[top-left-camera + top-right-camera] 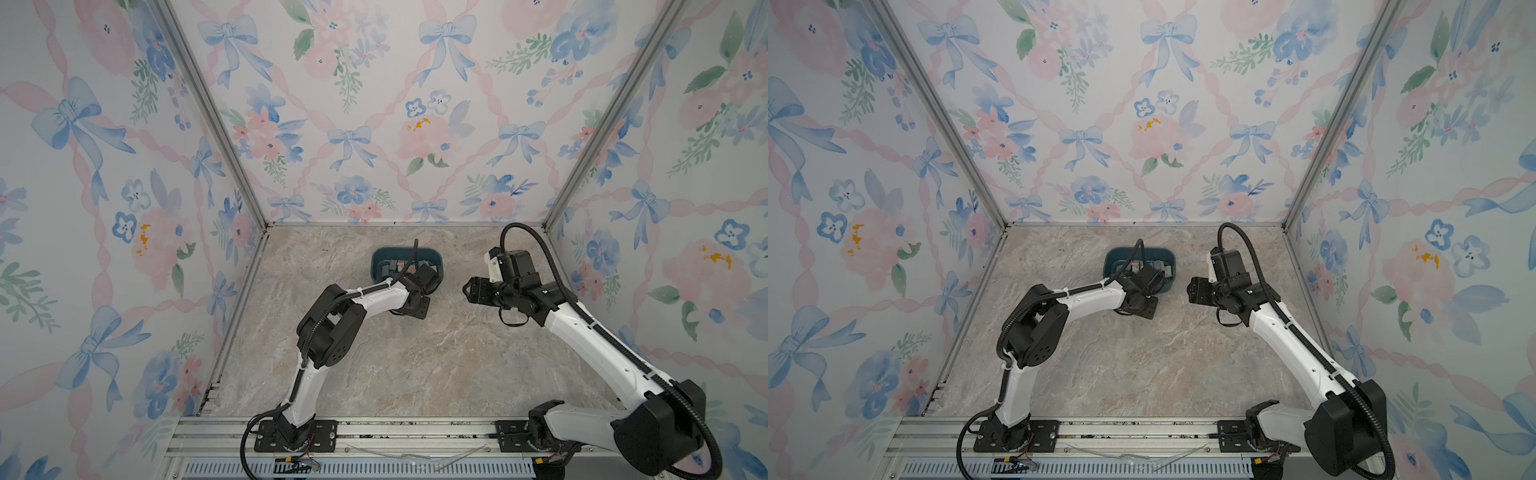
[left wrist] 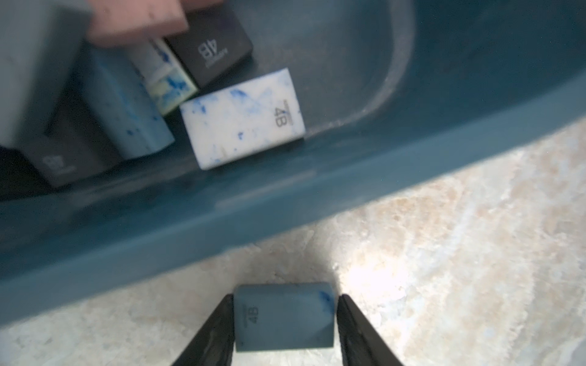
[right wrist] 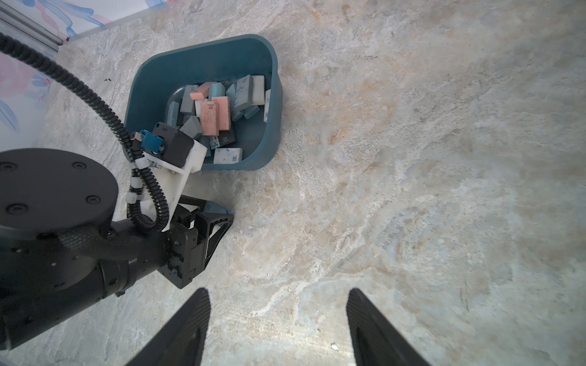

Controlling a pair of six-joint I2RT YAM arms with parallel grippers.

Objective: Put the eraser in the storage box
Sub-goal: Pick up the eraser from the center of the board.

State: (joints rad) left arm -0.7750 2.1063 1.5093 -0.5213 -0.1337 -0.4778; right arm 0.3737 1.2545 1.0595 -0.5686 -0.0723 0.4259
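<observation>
Left gripper [image 2: 285,298]: jaws clamped on blue eraser [image 2: 285,320], just outside storage box [image 2: 348,196]. Right gripper [image 3: 279,291]: wide, empty, near storage box.

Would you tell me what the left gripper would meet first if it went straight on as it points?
Probably the marble tabletop; the left gripper, fingers either side of a blue-grey eraser, points at it.

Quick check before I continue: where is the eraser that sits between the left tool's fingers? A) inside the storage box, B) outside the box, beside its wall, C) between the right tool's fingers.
B: in the left wrist view the blue-grey eraser sits between the fingers of the left tool over the marble tabletop, with the storage box wall beyond it.
</observation>
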